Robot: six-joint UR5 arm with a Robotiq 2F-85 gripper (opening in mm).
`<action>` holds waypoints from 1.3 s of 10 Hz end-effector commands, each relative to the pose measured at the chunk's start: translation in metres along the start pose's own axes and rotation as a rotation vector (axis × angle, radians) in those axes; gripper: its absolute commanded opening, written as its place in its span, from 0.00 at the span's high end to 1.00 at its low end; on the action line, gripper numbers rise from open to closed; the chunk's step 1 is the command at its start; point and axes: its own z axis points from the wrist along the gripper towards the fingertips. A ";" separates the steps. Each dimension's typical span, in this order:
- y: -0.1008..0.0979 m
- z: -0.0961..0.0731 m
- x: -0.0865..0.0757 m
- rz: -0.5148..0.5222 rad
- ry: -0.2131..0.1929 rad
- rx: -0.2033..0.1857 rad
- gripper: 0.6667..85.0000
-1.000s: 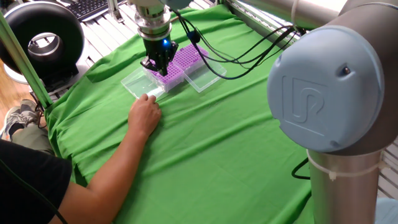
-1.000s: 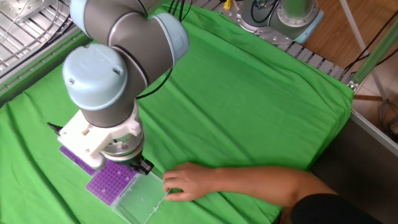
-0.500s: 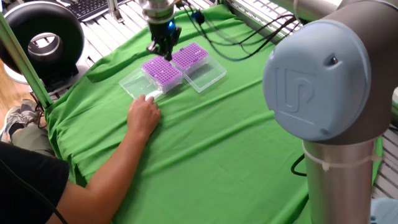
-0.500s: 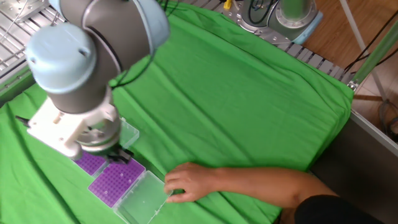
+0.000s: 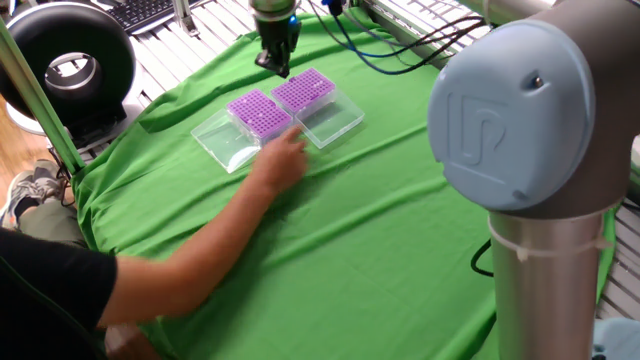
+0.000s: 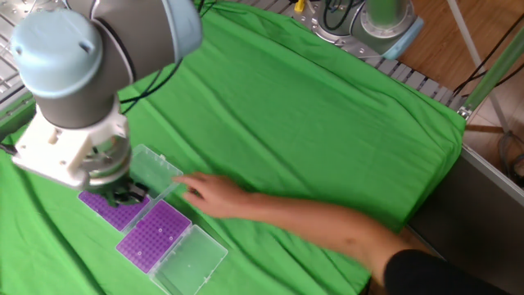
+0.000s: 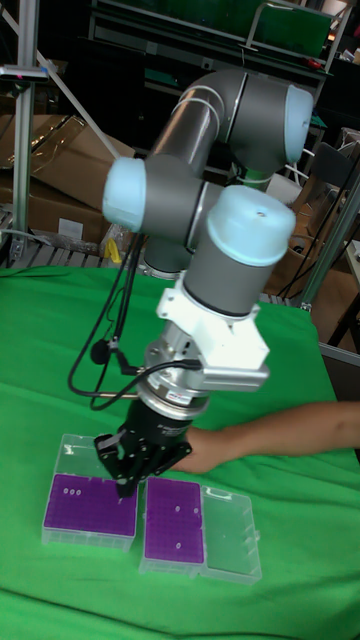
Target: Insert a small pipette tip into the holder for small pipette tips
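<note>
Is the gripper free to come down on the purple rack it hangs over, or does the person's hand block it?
Probably free. The gripper hangs above the purple rack, whose top looks uncovered with its clear lid folded back. The person's hand is at the clear lid of the same box, not under the gripper.

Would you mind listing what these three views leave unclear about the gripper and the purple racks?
- Gripper: too small and dark in two of the views to tell whether it is open, shut or holding a tip.
- Far purple rack: the other fixed view shows only part; the arm's wrist covers it.
- Person's hand: motion-blurred in one fixed view, and contact with the clear lid is unclear.
</note>
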 end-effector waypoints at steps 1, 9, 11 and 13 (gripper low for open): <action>-0.025 0.013 -0.001 -0.073 -0.059 0.015 1.00; -0.035 0.029 0.023 -0.086 -0.059 -0.006 1.00; -0.030 0.026 0.030 -0.065 -0.045 -0.028 1.00; -0.023 0.026 0.026 -0.046 -0.050 -0.041 1.00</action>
